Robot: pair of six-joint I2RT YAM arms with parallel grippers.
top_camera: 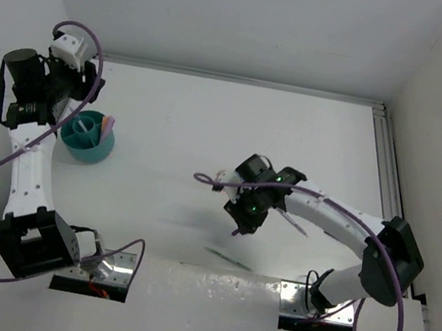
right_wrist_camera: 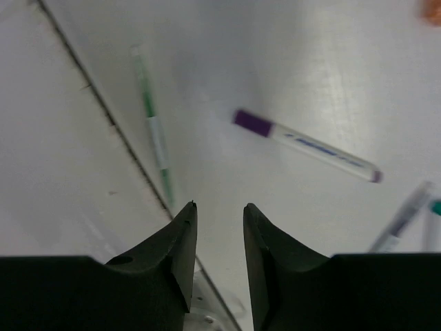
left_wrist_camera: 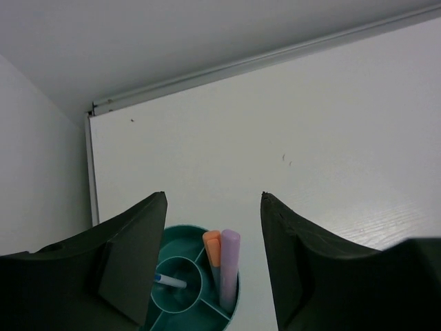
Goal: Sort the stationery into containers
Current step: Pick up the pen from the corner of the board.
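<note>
The teal cup [top_camera: 89,135] stands at the left of the table. In the left wrist view the cup [left_wrist_camera: 180,230] holds an orange highlighter [left_wrist_camera: 212,247] and a lilac highlighter [left_wrist_camera: 229,265] in an outer section, and a blue-and-white pen [left_wrist_camera: 169,281] in the middle ring. My left gripper [top_camera: 84,94] [left_wrist_camera: 213,200] hangs open and empty above the cup. My right gripper [top_camera: 241,221] [right_wrist_camera: 219,207] is open with a narrow gap, empty, above the table. A thin green pen [right_wrist_camera: 153,127] [top_camera: 228,259] and a purple-capped pen [right_wrist_camera: 303,145] lie beyond its tips.
Another thin pen [right_wrist_camera: 403,217] lies at the right of the right wrist view, and an orange object [right_wrist_camera: 433,10] shows at its top corner. A seam [right_wrist_camera: 110,124] runs beside the green pen. A purple cable [top_camera: 209,182] loops beside the right wrist.
</note>
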